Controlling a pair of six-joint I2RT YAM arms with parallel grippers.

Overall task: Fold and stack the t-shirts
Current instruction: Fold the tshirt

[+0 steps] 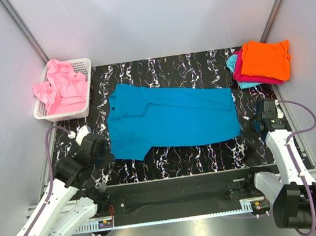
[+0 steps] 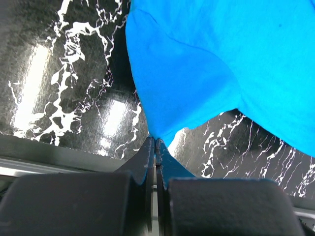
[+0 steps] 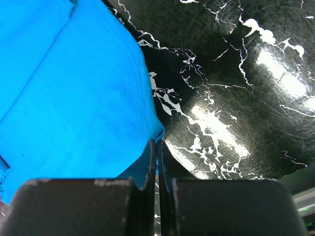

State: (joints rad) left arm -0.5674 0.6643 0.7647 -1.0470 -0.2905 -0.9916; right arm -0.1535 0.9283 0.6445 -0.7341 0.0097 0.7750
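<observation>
Closest to the lens in each wrist view, two dark fingers are pressing flat together with no gap between them. The left hand (image 2: 155, 145) is clenching the near-left corner of the teal-blue t-shirt (image 1: 173, 119), and the right hand (image 3: 157, 145) is clenching its near-right corner, where the cloth is tapering into the fingertips.

Seen from above, the shirt is lying spread on the black marbled surface (image 1: 210, 156), with its long axis running left to right. Its sleeves are sitting at the left end and its straight hem at the right. Both hands are sitting at the near edge, one at each end, so the body of the cloth is stretching away from them toward the far side. Neither arm is closer than the other; each is holding its own end.

I am judging that the coming move is depending on this: the two corners are needing to rise together and travel away from the arms, across the short axis, so the near edge is landing on the far one.

At the far right, an orange t-shirt (image 1: 266, 60) is topping a stack over a magenta t-shirt (image 1: 253, 77) and a light cyan t-shirt (image 1: 233, 63). At the far left, a pink t-shirt (image 1: 63, 87) is filling the white basket (image 1: 83, 64).
</observation>
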